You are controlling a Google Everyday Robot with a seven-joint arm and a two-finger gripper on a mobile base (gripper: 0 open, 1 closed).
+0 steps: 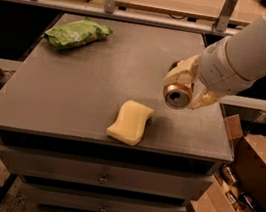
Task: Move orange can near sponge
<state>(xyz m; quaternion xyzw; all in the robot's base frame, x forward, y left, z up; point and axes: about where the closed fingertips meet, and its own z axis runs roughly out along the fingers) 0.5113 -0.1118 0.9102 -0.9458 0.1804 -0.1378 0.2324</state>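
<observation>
The orange can (177, 94) is held on its side in my gripper (186, 86), its silver top facing the camera, above the right part of the grey table (72, 103). The gripper's pale fingers (177, 74) are shut around the can's body. The sponge (131, 122), a pale yellow wavy-sided block, lies flat near the table's front edge, a little left of and below the can. The white arm reaches in from the upper right.
A green snack bag (77, 33) lies at the table's back left. An open cardboard box (239, 197) with several items stands on the floor at the right. Drawers sit under the tabletop. A shelf rail runs behind the table.
</observation>
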